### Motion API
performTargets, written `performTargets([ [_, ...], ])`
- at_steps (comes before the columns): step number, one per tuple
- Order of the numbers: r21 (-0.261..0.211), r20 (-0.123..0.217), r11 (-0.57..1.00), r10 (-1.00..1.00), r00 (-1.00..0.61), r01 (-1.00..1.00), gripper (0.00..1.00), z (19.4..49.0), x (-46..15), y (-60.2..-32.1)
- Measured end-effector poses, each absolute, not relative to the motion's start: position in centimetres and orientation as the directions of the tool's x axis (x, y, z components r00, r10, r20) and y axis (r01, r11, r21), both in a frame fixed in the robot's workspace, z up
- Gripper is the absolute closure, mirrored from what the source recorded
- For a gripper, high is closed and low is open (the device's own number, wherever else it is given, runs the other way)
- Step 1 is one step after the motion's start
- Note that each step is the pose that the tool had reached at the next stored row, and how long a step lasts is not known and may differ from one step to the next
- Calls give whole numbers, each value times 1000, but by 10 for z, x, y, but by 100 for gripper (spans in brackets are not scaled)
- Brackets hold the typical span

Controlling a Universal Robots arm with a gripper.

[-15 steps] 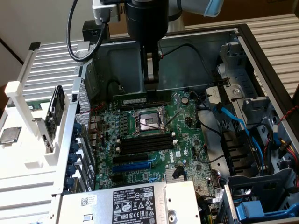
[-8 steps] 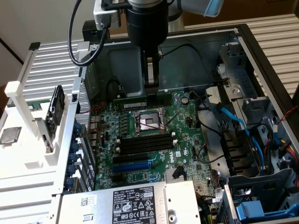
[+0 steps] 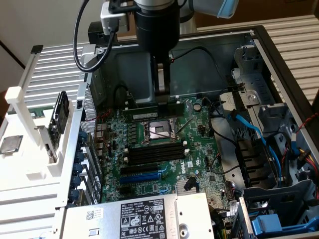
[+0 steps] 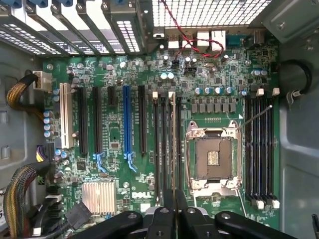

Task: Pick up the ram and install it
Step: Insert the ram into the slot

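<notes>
Carry step: thin dark-green circuit-board ram stick [image 3: 145,113] pinched in black gripper [image 3: 163,102] jaws, aloft over green motherboard [image 3: 199,144] beside silver CPU socket [image 3: 158,130]. Seating likely needs edge parallel over long black memory slot [image 4: 162,149] — not yet in.

the ram [image 3: 142,112] hangs in the gripper [image 3: 163,105] above the motherboard [image 3: 197,149], near the cpu socket [image 3: 158,130]. 2 banks of memory slots [image 4: 259,149] flank that socket. the power supply [image 3: 137,216] sits nearest the exterior camera, with the drive cage [image 3: 271,117] on the exterior view's right.
</notes>
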State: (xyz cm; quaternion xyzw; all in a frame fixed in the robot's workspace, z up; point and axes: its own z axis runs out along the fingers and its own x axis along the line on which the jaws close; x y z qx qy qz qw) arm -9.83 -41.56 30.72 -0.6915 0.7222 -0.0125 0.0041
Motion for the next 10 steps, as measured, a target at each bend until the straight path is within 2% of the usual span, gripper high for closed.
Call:
performTargets([
  [10,-53,23,43,-999,-44,-998,88,296,-99,-415],
])
